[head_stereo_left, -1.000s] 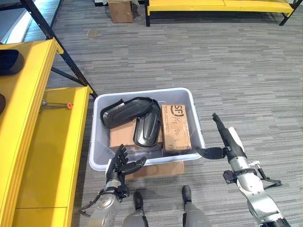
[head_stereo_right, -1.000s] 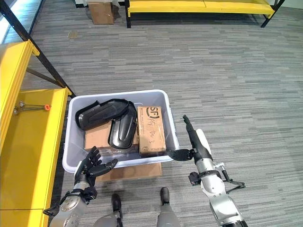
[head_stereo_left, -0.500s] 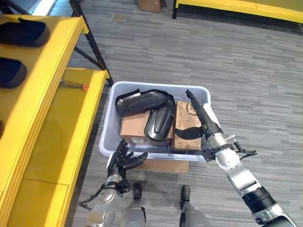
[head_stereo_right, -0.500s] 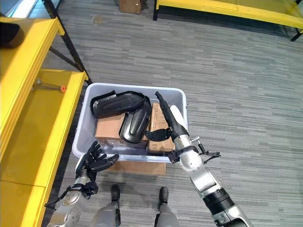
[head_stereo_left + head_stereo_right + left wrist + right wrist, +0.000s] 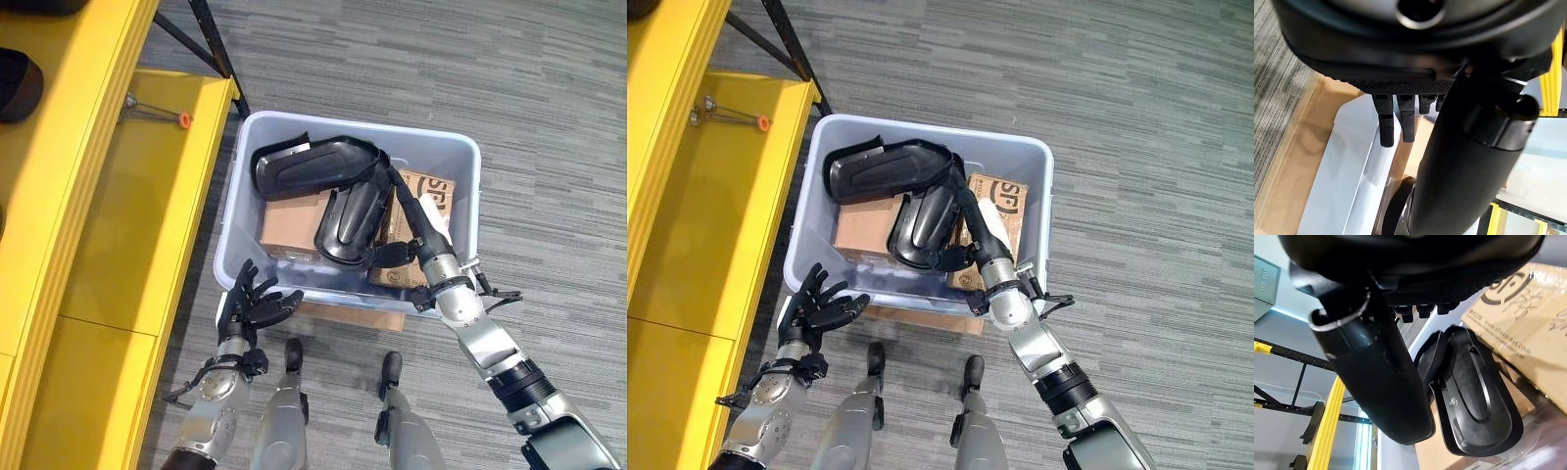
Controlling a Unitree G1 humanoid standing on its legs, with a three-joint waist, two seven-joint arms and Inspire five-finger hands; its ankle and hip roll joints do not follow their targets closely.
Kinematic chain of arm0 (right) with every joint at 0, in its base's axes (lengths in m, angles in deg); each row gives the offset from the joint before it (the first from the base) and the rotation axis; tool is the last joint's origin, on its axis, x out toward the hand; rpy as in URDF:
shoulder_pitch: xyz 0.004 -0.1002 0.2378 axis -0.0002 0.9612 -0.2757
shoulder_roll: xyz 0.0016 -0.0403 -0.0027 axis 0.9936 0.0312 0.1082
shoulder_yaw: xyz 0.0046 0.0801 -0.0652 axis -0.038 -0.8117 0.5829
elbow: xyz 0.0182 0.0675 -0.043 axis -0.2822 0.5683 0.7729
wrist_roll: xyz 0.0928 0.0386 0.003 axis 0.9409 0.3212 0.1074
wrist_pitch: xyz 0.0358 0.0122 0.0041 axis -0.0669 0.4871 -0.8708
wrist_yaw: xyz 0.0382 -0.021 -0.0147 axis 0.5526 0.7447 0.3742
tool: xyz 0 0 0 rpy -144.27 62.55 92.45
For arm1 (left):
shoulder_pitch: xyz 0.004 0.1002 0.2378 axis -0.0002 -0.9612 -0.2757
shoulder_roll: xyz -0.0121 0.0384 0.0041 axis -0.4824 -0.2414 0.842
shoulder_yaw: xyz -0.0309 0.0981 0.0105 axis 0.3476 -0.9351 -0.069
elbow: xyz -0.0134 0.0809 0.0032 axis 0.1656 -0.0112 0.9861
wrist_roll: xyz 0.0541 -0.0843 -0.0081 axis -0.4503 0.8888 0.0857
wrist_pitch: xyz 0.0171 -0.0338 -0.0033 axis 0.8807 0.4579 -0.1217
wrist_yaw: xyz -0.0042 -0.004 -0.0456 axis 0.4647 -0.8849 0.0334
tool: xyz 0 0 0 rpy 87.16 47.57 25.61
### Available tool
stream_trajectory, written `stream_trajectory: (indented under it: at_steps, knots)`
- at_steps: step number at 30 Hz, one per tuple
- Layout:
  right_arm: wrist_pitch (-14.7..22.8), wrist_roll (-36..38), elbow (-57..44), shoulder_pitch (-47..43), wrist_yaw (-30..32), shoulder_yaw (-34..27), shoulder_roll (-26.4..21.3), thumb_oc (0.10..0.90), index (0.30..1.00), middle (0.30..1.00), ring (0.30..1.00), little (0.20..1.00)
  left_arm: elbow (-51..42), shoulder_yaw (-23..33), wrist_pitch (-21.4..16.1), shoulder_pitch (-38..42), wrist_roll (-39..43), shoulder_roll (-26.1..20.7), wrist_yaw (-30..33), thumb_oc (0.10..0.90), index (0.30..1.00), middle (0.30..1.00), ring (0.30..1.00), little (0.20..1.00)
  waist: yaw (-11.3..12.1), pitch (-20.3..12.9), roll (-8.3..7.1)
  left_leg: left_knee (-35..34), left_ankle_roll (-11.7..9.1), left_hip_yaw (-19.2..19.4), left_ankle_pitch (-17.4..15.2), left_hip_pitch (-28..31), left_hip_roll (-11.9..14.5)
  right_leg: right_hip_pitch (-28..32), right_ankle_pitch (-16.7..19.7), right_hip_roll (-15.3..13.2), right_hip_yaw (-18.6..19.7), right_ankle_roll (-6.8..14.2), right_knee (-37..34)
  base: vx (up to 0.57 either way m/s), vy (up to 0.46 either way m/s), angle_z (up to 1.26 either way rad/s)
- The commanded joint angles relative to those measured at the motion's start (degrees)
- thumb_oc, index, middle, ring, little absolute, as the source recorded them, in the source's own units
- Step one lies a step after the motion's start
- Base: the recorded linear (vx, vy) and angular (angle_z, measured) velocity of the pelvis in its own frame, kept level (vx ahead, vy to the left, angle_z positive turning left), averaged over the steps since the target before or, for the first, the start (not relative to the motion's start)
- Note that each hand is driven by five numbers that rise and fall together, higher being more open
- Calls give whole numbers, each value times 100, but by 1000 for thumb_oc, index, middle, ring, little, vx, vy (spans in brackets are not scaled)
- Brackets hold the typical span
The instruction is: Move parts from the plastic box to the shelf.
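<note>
A pale plastic box [image 5: 239,211] stands on the floor beside the yellow shelf [image 5: 127,235]. Two black moulded parts lie in it on cardboard cartons: a long part [image 5: 315,164] across the back and a smaller oval part [image 5: 348,220] leaning below it. My right hand [image 5: 411,220] reaches into the box over a printed carton [image 5: 436,191], open, with straight fingers beside the oval part [image 5: 1474,391] and its thumb [image 5: 1376,377] near that part's lower edge. Open with spread fingers, my left hand [image 5: 250,304] hovers outside the box's near wall [image 5: 1347,161].
Other dark parts [image 5: 20,83] rest on the shelf's upper level. A thin tool with an orange tip [image 5: 157,111] lies on the lower level near the box. A flat cardboard sheet [image 5: 333,318] sticks out under the box. Grey carpet stretches to the right.
The camera has dipped toward the box. My right hand has gone deeper into the box and now lies beside the oval part. The left hand stays open by the near wall.
</note>
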Motion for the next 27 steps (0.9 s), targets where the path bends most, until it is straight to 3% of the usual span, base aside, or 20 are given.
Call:
stream_trajectory:
  at_steps: [1, 8, 27]
  knots:
    - [398, 138, -206, -763, 317, -89, 133, 900, 1000, 1000, 1000, 1000, -452, 6, -270, -148, -68, -349, 120, 900, 1000, 1000, 1000, 1000, 38, -171, -242, 937, -168, -312, -204, -866, 318, 188, -418, -775, -103, 388, 663, -23, 33, 7]
    - [360, 173, -23, -1122, 467, -99, 153, 900, 1000, 1000, 1000, 1000, -502, 46, -309, -109, -10, -359, 223, 900, 1000, 1000, 1000, 1000, 108, -25, -233, 1121, -128, -347, -303, -1052, 319, 49, -402, -784, -119, 387, 734, -7, 11, 5]
    - [297, 134, -222, -975, 414, 48, 373, 900, 1000, 1000, 1000, 1000, -503, 48, -283, -21, -20, -291, 435, 900, 1000, 1000, 1000, 1000, 99, 181, -158, 1443, -64, -425, -447, -1412, 193, -58, -424, -872, -206, 391, 830, 0, 4, 1]
